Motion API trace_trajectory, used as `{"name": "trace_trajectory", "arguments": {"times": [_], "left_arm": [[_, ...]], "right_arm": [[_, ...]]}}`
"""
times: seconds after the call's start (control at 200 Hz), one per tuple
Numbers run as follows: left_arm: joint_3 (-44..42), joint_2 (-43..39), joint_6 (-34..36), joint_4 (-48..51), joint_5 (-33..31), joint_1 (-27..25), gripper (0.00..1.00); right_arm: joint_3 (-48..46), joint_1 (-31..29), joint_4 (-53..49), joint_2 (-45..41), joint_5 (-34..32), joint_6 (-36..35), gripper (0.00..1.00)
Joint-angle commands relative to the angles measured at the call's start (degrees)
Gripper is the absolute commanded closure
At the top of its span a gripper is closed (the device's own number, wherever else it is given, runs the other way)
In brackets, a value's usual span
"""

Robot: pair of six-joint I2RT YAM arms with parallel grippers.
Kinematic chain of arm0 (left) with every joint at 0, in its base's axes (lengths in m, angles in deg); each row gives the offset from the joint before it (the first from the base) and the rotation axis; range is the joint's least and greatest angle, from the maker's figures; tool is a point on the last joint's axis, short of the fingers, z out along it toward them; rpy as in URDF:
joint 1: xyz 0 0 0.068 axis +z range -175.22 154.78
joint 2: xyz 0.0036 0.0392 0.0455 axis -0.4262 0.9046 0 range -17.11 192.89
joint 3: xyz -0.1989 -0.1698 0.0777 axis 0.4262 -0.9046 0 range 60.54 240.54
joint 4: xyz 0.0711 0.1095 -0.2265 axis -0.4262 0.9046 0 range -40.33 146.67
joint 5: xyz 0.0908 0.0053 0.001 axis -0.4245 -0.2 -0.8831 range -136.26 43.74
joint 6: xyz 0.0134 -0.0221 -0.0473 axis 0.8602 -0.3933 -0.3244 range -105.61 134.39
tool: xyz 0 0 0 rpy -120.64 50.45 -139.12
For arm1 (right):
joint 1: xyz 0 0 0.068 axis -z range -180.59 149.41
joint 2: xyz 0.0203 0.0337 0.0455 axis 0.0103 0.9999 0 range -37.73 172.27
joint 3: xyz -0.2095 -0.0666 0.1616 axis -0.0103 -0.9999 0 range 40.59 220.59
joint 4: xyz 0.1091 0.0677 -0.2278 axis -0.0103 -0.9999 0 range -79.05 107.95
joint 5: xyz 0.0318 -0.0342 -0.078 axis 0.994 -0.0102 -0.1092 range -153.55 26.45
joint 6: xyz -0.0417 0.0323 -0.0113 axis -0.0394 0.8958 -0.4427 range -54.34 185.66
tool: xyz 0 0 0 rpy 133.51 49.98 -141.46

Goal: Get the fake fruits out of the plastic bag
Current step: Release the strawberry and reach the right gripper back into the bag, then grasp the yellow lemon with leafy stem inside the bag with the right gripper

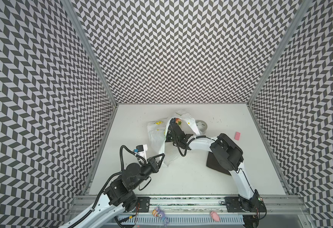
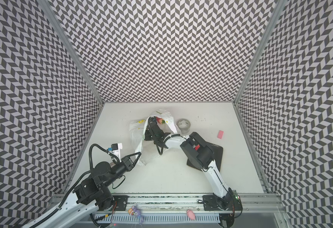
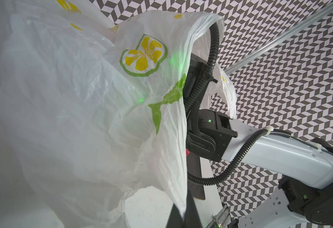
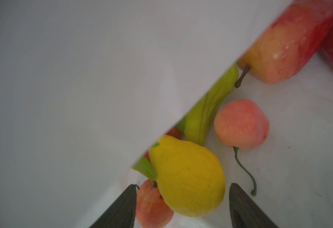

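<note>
Pear (image 4: 187,177), nearest among fruits (image 4: 241,124) lying inside the bag (image 1: 155,136) on the bench (image 1: 201,181), sits between our right tool's (image 4: 183,185) parted jaws while our left tool (image 1: 162,155) pinches the bag's rim; next, we judge, close and lift it out.

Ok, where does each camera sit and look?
Top views: high in front, looking down at the table; left arm, right arm and the plastic bag show.
Left wrist: on the left arm, facing the bag; the shut left end effector pinches its edge.
Right wrist: inside the bag, facing fake fruits; the open right end effector straddles the yellow pear.
Shared: top and left wrist views show the right arm in the bag.
</note>
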Motion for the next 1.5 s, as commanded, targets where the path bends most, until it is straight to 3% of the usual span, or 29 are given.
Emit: {"name": "trace_trajectory", "arguments": {"times": [0.0,0.265,0.571,1.247,1.497], "left_arm": [[1.6,-0.3,-0.4,1.0,-1.2,-0.2,1.00],[2.0,-0.3,-0.1,1.3,-1.5,-0.2,1.00],[2.0,-0.8,0.3,0.0,-2.3,-0.2,1.00],[-1.3,0.4,0.6,-7.8,-4.3,-0.2,1.00],[-1.5,1.7,0.5,-9.7,-4.3,-0.3,1.00]], "right_arm": [[3.1,0.3,0.3,2.4,-1.6,-0.3,0.29],[6.3,0.2,-1.5,5.4,-1.9,0.2,0.36],[5.4,0.2,-3.2,3.3,0.1,-0.1,0.48],[-26.9,-4.3,0.8,-26.8,2.7,-2.5,0.51],[-35.7,-5.6,-3.6,-39.7,2.9,-4.5,0.50]]}}
